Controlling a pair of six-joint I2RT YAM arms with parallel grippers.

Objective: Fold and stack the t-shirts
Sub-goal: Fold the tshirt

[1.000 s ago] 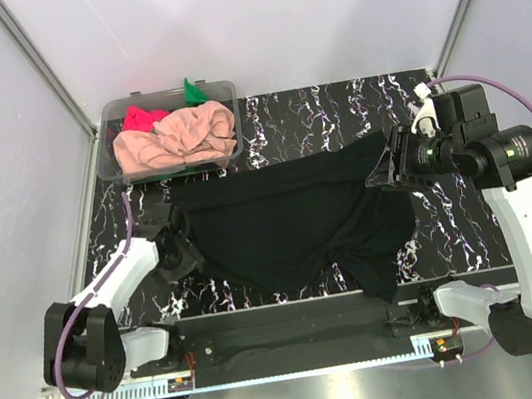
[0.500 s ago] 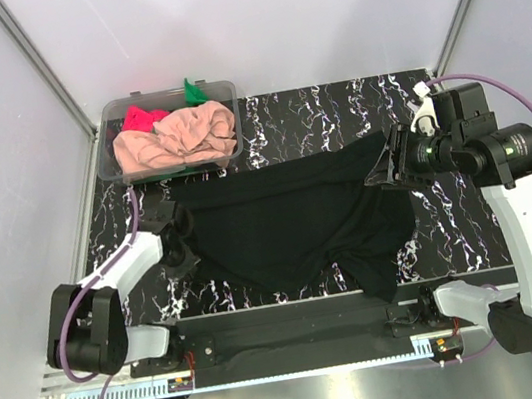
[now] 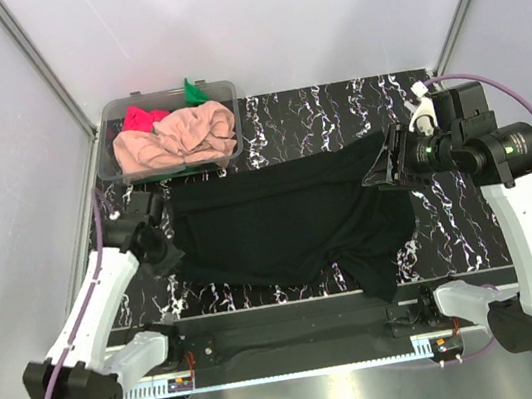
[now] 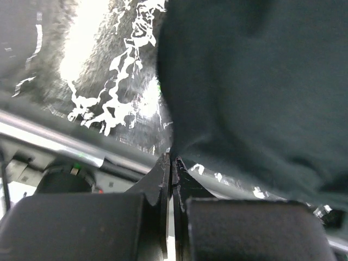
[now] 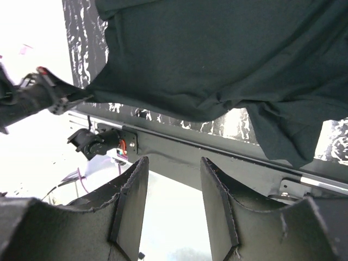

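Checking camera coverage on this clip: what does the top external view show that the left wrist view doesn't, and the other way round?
Only the top external view shows the clear tub at the far left of the marbled table, with the peach-pink t-shirt, bright pink-red t-shirt and green t-shirt in it. It also shows the right gripper by the black t-shirt's right corner. Only the left wrist view shows, up close, the left gripper's fingers pressed together on the cloth's edge. Both show the black t-shirt lying on the table.

2 white arms (image 3: 96, 307), black joints (image 3: 512, 152), looping purple cables (image 3: 469, 76)
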